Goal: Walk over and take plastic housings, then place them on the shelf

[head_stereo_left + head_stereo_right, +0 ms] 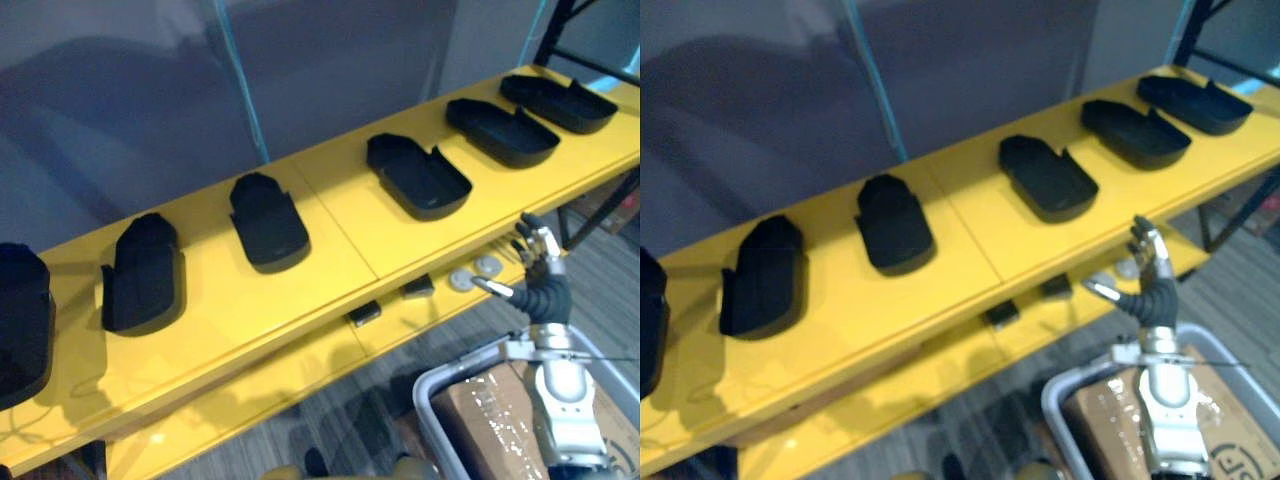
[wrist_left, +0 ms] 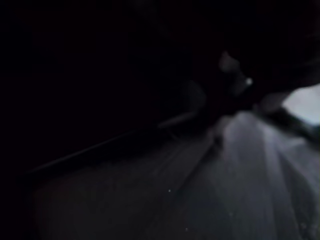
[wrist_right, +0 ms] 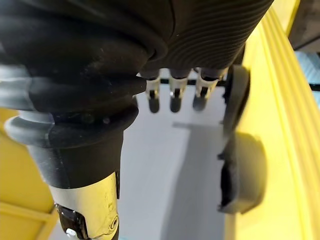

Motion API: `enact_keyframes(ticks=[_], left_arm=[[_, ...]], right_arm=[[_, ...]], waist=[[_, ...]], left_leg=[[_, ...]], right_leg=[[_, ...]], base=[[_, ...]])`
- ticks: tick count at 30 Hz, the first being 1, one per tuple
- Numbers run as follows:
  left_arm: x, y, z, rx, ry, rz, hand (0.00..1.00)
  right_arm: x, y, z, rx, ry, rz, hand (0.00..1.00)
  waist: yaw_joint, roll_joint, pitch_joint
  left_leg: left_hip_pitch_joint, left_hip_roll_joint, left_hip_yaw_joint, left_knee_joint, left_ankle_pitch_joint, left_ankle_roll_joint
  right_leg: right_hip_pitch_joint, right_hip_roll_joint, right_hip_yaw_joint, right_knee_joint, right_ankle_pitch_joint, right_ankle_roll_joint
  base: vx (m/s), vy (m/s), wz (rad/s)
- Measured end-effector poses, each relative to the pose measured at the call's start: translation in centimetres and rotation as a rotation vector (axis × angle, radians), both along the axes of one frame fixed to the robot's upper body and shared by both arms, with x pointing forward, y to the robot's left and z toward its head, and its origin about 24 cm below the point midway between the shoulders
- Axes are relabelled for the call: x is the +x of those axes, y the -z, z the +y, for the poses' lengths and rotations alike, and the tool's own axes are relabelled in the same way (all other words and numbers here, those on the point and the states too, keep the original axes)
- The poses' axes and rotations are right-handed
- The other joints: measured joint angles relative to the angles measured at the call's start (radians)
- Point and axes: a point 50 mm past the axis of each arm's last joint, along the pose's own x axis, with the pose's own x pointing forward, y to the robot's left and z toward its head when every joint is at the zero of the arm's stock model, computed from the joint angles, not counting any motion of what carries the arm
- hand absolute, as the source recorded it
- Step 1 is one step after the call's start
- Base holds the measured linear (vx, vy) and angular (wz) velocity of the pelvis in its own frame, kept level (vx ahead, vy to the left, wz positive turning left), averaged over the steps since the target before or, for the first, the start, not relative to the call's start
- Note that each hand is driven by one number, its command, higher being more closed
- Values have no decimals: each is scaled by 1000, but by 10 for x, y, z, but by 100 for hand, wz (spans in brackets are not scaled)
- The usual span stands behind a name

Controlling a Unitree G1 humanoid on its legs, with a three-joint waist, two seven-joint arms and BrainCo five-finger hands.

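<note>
Several black plastic housings lie in a row along the yellow shelf point(image 1: 330, 250): one at the left edge point(image 1: 20, 325), then others point(image 1: 145, 275), point(image 1: 268, 222), point(image 1: 418, 177), point(image 1: 502, 132), and the last at the far right point(image 1: 558, 103). My right hand point(image 1: 540, 262) is raised in front of the shelf's front edge, below the right-hand housings, touching nothing. Its fingers point(image 3: 172, 97) are straight and it holds nothing. In the right wrist view a housing point(image 3: 245, 175) shows on the yellow shelf point(image 3: 280, 125) past them.
A lower yellow shelf level carries two small black blocks point(image 1: 364, 314) and round silver discs point(image 1: 475, 272). A grey bin point(image 1: 440, 395) holding a cardboard box point(image 1: 490, 410) stands under my right arm. A grey-blue panel point(image 1: 300, 60) backs the shelf.
</note>
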Motion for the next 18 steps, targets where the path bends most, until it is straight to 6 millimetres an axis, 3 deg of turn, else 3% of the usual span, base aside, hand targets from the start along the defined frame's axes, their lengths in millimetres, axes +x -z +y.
enact_keyframes(ticks=[10, 18], left_arm=[[-3, 0, 1, 0, -22, -7, 100], [-2, 3, -1, -15, -58, -112, 100]], right_arm=[[5, 3, 11, 12, -24, 12, 0], [13, -10, 11, 19, -15, -44, 0]], waist=[[8, -21, 82], [8, -50, 192]], left_leg=[[-42, 4, -26, 37, -1, 0], [-161, 55, -27, 192, -54, 6]], right_leg=[[-17, -5, -24, 20, -8, -3], [-73, 21, -22, 37, 9, -16]], base=[[-15, -13, 9], [-24, -15, -1]])
